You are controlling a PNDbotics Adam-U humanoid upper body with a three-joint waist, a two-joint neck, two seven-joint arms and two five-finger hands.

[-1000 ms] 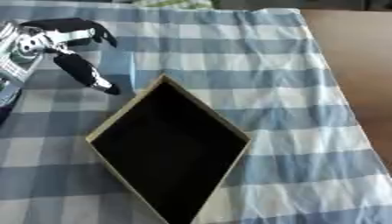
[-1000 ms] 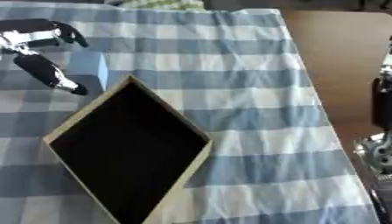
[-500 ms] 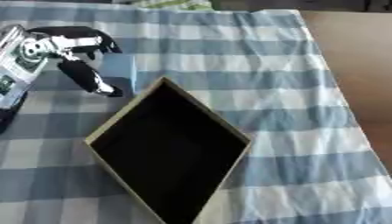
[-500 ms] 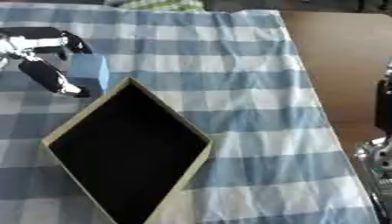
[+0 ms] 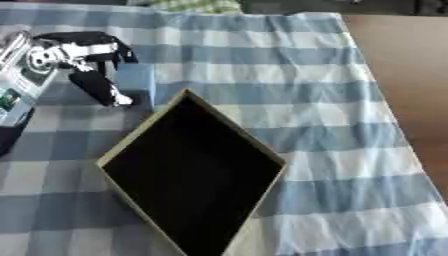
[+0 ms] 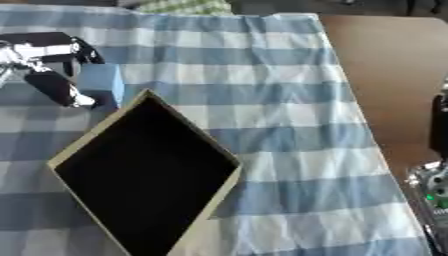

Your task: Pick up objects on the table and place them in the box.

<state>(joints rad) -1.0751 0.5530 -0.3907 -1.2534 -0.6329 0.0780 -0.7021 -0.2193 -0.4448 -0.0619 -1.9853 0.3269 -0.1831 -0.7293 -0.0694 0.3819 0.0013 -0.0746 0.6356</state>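
Note:
A light blue block (image 5: 136, 83) stands on the checked cloth just beyond the far-left corner of the box. My left hand (image 5: 80, 54) comes in from the upper left. Its fingers (image 5: 115, 48) curl over the block's top and its thumb (image 5: 101, 89) reaches down along the block's left side. The open cardboard box (image 5: 234, 135) lies turned like a diamond in the middle, its inside dark with nothing to make out in it. My right hand (image 6: 438, 131) shows only as a dark shape at the right edge, off the cloth.
A blue-and-white checked cloth (image 5: 289, 75) covers the table, with bare brown tabletop (image 6: 385, 60) to its right. My left forearm (image 5: 19, 75) fills the left edge. Something green-checked (image 5: 188, 5) lies at the far edge.
My left hand's fingers have curled in over the blue block. The block and the box stay where they were. The right side has not moved.

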